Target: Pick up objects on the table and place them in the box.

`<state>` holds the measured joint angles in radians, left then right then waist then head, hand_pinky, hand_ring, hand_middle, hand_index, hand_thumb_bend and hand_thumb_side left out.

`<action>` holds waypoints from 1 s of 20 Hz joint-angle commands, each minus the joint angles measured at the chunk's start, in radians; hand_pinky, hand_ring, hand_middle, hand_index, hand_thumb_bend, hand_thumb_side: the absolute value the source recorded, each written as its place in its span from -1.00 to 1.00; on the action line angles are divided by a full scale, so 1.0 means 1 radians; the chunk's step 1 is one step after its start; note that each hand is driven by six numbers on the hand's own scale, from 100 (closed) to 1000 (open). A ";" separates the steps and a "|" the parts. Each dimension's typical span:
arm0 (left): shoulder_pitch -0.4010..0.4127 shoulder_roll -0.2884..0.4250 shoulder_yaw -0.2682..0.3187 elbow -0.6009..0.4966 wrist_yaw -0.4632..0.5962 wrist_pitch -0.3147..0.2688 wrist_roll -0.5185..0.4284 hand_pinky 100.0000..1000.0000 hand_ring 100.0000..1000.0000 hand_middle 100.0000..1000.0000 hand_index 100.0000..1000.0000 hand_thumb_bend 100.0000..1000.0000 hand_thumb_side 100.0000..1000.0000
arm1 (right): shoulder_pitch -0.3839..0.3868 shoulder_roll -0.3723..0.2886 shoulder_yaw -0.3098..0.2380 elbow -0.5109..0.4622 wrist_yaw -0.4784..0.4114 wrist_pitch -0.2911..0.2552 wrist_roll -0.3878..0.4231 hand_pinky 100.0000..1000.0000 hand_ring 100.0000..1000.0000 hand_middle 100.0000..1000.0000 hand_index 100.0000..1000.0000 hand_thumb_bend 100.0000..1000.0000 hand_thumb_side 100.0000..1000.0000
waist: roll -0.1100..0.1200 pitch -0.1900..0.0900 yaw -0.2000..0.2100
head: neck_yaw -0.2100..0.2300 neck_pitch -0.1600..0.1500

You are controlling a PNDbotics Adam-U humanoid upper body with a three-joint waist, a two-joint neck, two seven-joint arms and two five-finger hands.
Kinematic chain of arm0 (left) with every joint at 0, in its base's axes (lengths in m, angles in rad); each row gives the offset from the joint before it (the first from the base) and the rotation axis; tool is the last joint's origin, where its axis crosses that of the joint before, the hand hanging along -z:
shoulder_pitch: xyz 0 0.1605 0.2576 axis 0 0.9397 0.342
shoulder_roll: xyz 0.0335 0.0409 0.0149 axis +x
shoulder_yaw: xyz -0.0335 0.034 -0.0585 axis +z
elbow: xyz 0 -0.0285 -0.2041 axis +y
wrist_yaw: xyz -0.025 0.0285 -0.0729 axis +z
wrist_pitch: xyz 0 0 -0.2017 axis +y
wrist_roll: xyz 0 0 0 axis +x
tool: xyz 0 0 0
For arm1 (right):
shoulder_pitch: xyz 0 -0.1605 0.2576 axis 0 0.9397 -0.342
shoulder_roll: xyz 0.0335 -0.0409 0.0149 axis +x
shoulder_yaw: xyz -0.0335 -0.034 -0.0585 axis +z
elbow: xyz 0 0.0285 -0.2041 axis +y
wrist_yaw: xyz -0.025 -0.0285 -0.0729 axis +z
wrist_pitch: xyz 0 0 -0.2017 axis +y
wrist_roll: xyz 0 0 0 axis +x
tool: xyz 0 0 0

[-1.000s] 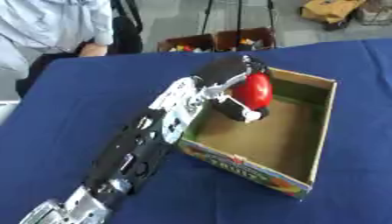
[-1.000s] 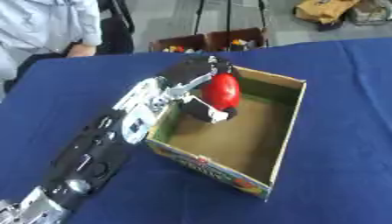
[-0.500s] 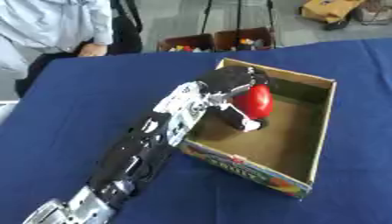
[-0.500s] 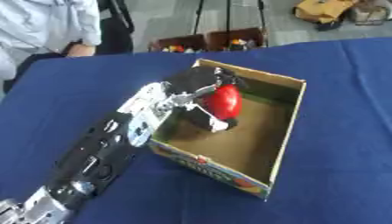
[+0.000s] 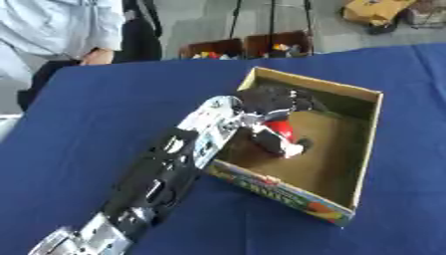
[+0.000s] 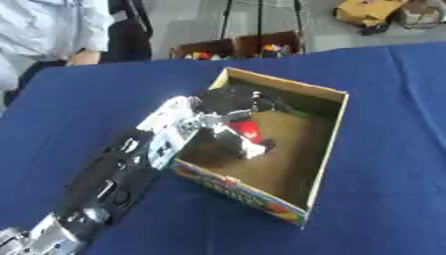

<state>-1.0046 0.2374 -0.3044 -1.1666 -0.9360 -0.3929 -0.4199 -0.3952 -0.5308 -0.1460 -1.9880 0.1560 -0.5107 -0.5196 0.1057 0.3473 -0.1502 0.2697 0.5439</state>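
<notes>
One red object (image 5: 280, 127) is low inside the box (image 5: 371, 130), left hand (image 5: 272, 102) opened over it. Release looks under way. Blue tabletop (image 5: 104, 99) shows no other objects. Right hand unseen.

A red rounded object (image 5: 280, 128) sits low inside my open cardboard box (image 5: 369, 134) with its colourful printed front, under my opened left hand (image 5: 268, 102) near the box floor.
</notes>
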 commanded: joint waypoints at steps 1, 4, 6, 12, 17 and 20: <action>-0.024 0.014 0.014 -0.036 -0.003 -0.010 -0.002 0.47 0.86 0.72 0.97 -0.65 0.17 | -0.006 -0.010 0.000 -0.012 -0.003 0.001 0.002 0.37 0.46 0.25 0.46 -1.00 1.00 | 0.009 -0.005 0.005 | -0.002 0.004; -0.040 0.028 0.046 -0.094 0.011 -0.023 0.033 0.40 0.77 0.65 0.95 -0.61 0.29 | 0.002 -0.012 -0.003 -0.012 0.000 0.003 0.001 0.37 0.46 0.25 0.46 -1.00 1.00 | 0.008 -0.011 0.016 | -0.009 0.011; -0.062 0.038 0.084 -0.138 0.034 -0.014 0.060 0.34 0.70 0.58 0.92 -0.68 0.30 | 0.008 -0.014 -0.006 -0.012 0.002 0.005 -0.001 0.37 0.46 0.25 0.46 -1.00 1.00 | 0.006 -0.017 0.026 | -0.019 0.016; -0.064 0.039 0.214 -0.270 0.114 0.054 0.141 0.00 0.46 0.41 0.90 -0.56 0.34 | 0.023 -0.014 -0.015 -0.012 0.010 0.008 -0.013 0.37 0.46 0.25 0.46 -1.00 1.00 | -0.005 -0.026 0.048 | -0.052 0.026; -0.015 0.023 0.324 -0.380 0.181 0.122 0.208 0.07 0.48 0.39 0.93 -0.65 0.71 | 0.020 -0.013 -0.017 -0.012 0.010 0.005 -0.020 0.37 0.46 0.25 0.46 -1.00 1.00 | -0.020 -0.027 0.051 | -0.067 0.043; 0.022 0.022 0.389 -0.445 0.221 0.162 0.248 0.10 0.50 0.40 0.92 -0.49 0.66 | 0.017 -0.016 -0.021 -0.012 0.007 0.001 -0.024 0.36 0.46 0.25 0.46 -1.00 1.00 | -0.029 -0.027 0.060 | -0.076 0.059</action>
<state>-0.9705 0.2458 0.0494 -1.5683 -0.7343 -0.2454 -0.1909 -0.3689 -0.5308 -0.1552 -1.9880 0.1575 -0.5096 -0.5380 0.1017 0.3464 -0.0892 0.1980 0.5913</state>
